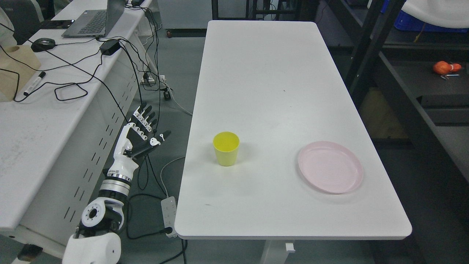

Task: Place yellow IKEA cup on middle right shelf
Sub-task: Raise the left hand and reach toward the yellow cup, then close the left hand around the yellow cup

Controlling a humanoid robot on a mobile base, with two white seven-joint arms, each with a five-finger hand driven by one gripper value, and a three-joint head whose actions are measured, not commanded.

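Your cup (pixel 226 149) stands upright on the counter (pixel 278 73), mouth up, axis vertical, left of the plate (pixel 330 167), your left hand (pixel 141 132) off the counter's left edge, fingers spread, holding nothing.

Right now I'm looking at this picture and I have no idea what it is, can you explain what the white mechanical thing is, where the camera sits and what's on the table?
The picture comes from a camera on a humanoid robot's head, looking down. The white and black thing at lower left is its left hand, fingers spread, holding nothing, beside the white table rather than over it. The right hand is out of view. On the table stand a yellow cup, upright and empty, and to its right, apart from it, a pink plate. A dark shelf rack stands at the right.
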